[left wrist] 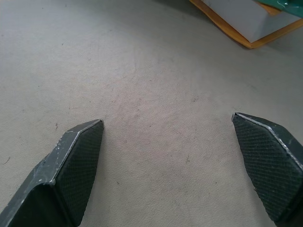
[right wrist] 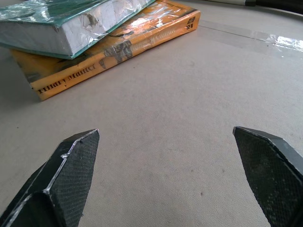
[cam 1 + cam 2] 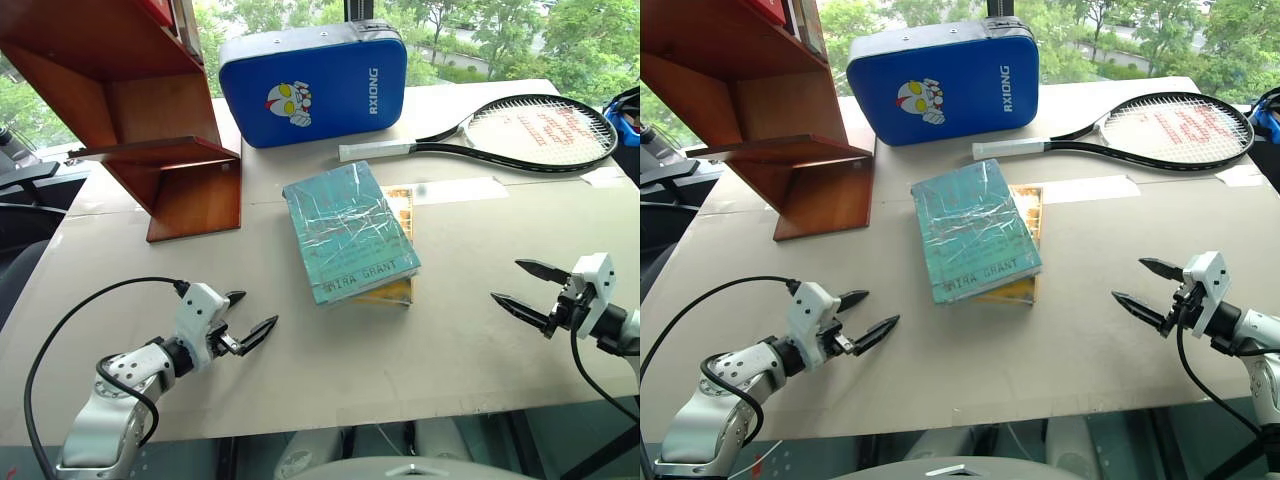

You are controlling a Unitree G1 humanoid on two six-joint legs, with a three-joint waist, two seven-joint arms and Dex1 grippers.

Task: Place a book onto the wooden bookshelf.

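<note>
Both sets of fingers spread wide and empty, left gripper [image 3: 248, 322] and right gripper [image 3: 518, 288] flanking the book [image 3: 348, 230] stacked on the yellow-orange book [image 3: 400, 250] mid-counter [image 3: 440, 340]; slick wrap risks slipping, or dragging both toward the wooden bookshelf [image 3: 150, 110].

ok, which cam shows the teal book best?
Left eye view: the teal book shows whole, its cover up, atop the yellow-orange book. Right eye view matches. The right wrist view catches its page edge; the left wrist view shows a corner.

The teal book [image 3: 348, 230] lies mid-table on a yellow book [image 3: 398, 262], bookshelf [image 3: 150, 110] at ten o'clock, both grippers [image 3: 250, 315] [image 3: 520, 290] spread wide apart.
</note>
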